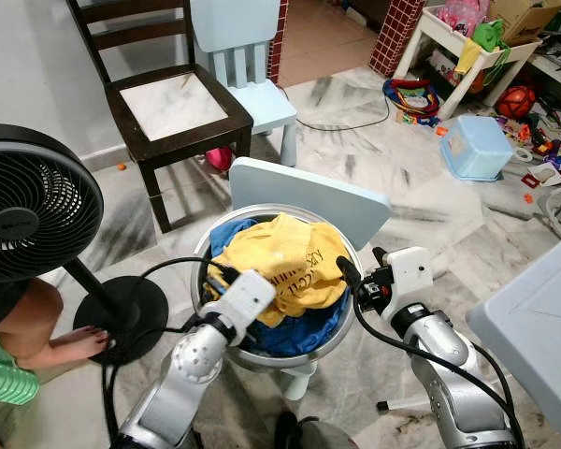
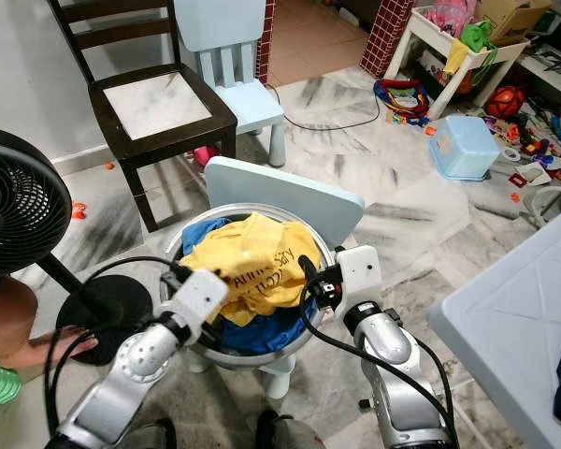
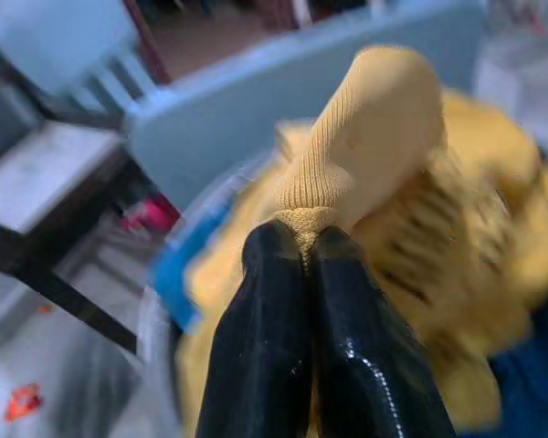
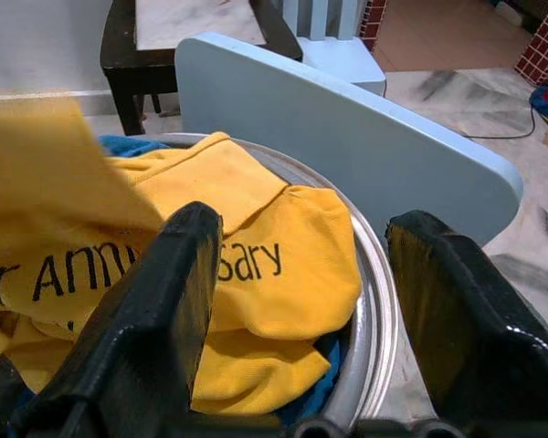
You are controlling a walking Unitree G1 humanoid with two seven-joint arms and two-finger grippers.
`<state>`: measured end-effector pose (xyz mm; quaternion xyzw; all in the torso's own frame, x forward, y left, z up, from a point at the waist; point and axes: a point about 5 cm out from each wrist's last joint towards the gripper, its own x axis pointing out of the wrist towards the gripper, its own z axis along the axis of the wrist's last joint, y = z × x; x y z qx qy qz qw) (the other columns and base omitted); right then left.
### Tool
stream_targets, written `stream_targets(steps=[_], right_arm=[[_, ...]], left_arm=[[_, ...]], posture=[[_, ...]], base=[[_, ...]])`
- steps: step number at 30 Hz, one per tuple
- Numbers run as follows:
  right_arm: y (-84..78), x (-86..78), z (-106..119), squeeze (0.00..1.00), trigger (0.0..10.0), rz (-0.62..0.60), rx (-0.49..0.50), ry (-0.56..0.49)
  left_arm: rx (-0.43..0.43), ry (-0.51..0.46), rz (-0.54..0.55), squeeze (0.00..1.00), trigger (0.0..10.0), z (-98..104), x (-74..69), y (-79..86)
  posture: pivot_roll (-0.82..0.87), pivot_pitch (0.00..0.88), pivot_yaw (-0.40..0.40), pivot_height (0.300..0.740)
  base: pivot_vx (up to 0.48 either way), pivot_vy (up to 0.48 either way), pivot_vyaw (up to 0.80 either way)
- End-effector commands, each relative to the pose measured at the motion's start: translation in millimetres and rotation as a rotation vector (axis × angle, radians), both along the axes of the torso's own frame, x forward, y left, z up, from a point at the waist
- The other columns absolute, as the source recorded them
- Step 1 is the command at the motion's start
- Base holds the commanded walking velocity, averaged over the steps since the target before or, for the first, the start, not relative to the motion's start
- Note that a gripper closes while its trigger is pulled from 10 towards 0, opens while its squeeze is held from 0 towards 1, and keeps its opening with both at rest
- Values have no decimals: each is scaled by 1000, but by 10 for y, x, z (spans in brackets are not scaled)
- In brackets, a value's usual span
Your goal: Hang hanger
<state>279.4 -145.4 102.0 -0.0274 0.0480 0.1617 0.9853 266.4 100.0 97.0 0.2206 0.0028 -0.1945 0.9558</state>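
Both grippers at a basin of laundry, the left one pinching a yellow shirt.

The left gripper point(image 3: 306, 265) at lower centre has its fingers pressed together on a ribbed cuff of the yellow shirt point(image 1: 285, 257). The right gripper point(image 4: 301, 274) sits at the basin's right edge with its fingers spread wide and nothing between them. The shirt lies heaped over blue cloth point(image 1: 304, 332) in a round metal basin point(image 1: 341, 341) on a pale blue child's chair point(image 1: 309, 192). A dark wooden chair point(image 1: 173, 108) stands upper left, a black fan point(image 1: 28, 206) at far left, beside a person's foot point(image 1: 75, 344).
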Motion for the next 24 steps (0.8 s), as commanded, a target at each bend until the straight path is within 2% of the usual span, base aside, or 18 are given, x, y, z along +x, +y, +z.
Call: stream_targets(steps=[1,2,3,5,6,7,8,9,10,14,16,18,24], right_arm=[[-55,-19,-21,0,10000,-16,7,6],[-63,-19,-17,0,10000,-21,26,7],[-67,-18,-14,0,10000,-25,40,8],[-56,-12,27,0,10000,-31,81,-7],[-46,-7,53,0,10000,-32,93,-18],[-39,4,87,0,10000,-40,108,-34],[-47,41,177,0,10000,-82,144,-74],[-70,51,206,0,10000,-108,162,-84],[-70,51,206,0,10000,-108,162,-84],[-194,40,216,0,10000,-188,224,-85],[-238,27,190,0,10000,-212,243,-75],[-276,6,152,0,10000,-234,309,-56],[-276,6,152,0,10000,-234,309,-56]], left_arm=[[-41,-74,-43,0,0,145,-72,-42],[-82,-71,-38,0,3529,175,-114,-33],[-112,-66,-30,0,3529,192,-140,-24],[-138,-90,-3,0,4941,251,-199,24],[-146,-101,1,0,5098,273,-221,40],[-171,-109,31,0,6196,296,-240,80],[-223,-84,131,0,9490,281,-276,197],[-236,-61,171,0,10000,254,-288,253],[-236,-61,171,0,10000,254,-288,253],[-223,-42,270,0,10000,212,-326,431],[-201,-44,265,0,10000,200,-355,454],[-179,-40,245,0,10000,179,-409,487],[-179,-40,245,0,10000,179,-409,487]], posture=[[30,158,-121,740],[48,158,-127,740],[48,158,-127,740],[67,153,-125,740],[67,153,-125,740],[71,146,-120,740],[81,132,-107,740],[84,129,-103,740],[84,129,-103,740],[99,114,-89,740],[106,110,-84,740],[117,97,-84,740],[117,97,-84,740]], base=[[0,0,0],[0,0,0],[0,0,0],[0,0,0],[0,0,0],[0,0,0],[0,0,0],[0,0,0],[0,0,0],[0,0,0],[0,0,0],[0,0,0],[0,0,0]])
